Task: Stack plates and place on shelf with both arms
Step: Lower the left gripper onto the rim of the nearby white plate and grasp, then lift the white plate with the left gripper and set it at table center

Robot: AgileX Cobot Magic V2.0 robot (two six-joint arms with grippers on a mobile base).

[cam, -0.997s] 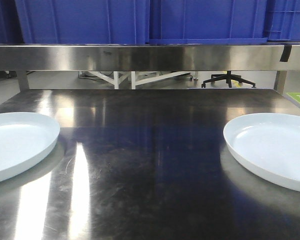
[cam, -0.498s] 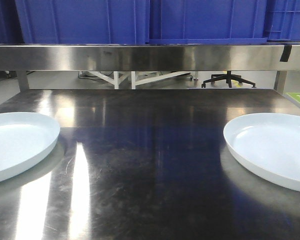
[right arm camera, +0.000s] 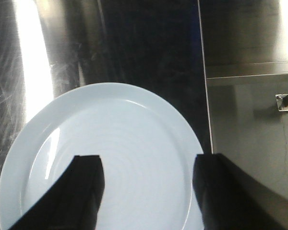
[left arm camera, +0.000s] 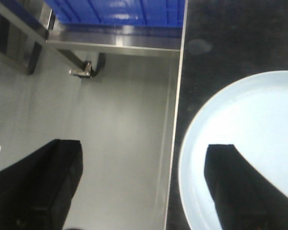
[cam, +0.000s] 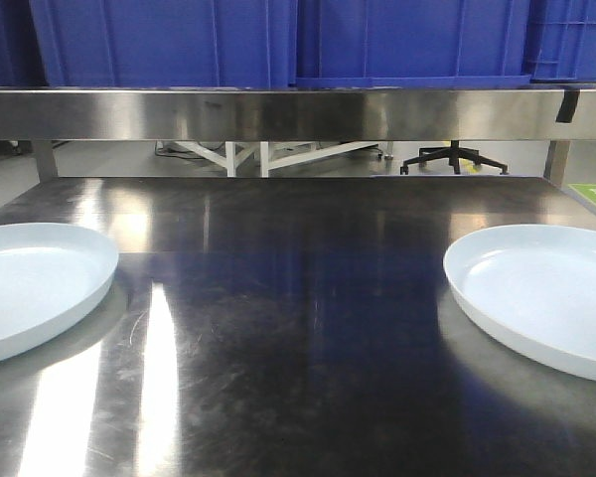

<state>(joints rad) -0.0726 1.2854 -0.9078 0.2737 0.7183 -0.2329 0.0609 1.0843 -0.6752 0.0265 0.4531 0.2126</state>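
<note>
Now both claws hang open, each over its own plate

Two large, round, shallow plates of glossy pale bluish-white lie flat on the scratched stainless-steel table [cam: 298,328]. The left plate [cam: 35,283] and the right plate [cam: 541,298] sit at opposite edges, well apart, so nothing is stacked yet.

The left gripper [left arm camera: 141,148] is spread wide. One black finger is above the left plate, the other out past the table edge, probably so the jaws can take the outer rim.

The right gripper [right arm camera: 149,158] is likewise released and holds nothing. It straddles the outer rim of the right plate.

The brushed steel shelf [cam: 278,112] runs along the back beneath big blue plastic crates [cam: 159,40]. It is likely where the pair will end up.
</note>
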